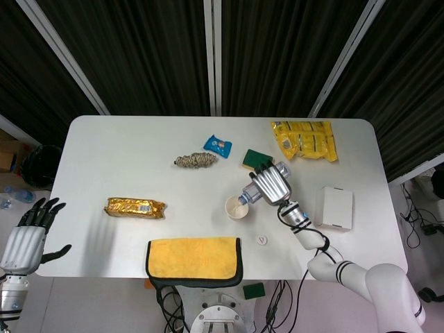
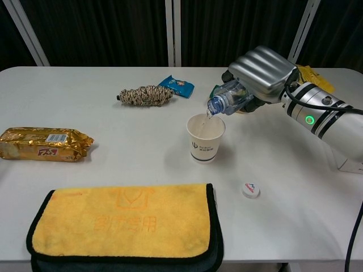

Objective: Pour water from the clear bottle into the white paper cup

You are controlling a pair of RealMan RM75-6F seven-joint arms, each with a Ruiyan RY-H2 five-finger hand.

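Right hand (image 2: 262,69) grips the tilted bottle (image 2: 227,98), mouth over the cup (image 2: 205,137). Nearest lies the yellow cloth (image 2: 122,220), then the cap (image 2: 250,190); rope bundle (image 2: 145,94), blue packet (image 2: 176,85) and sponge (image 1: 256,159) beyond. Left hand (image 1: 26,234) hangs open off-table.

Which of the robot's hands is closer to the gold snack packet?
Left. The left hand hangs off the table edge beside the gold snack packet; the right hand holds the clear bottle across the table.
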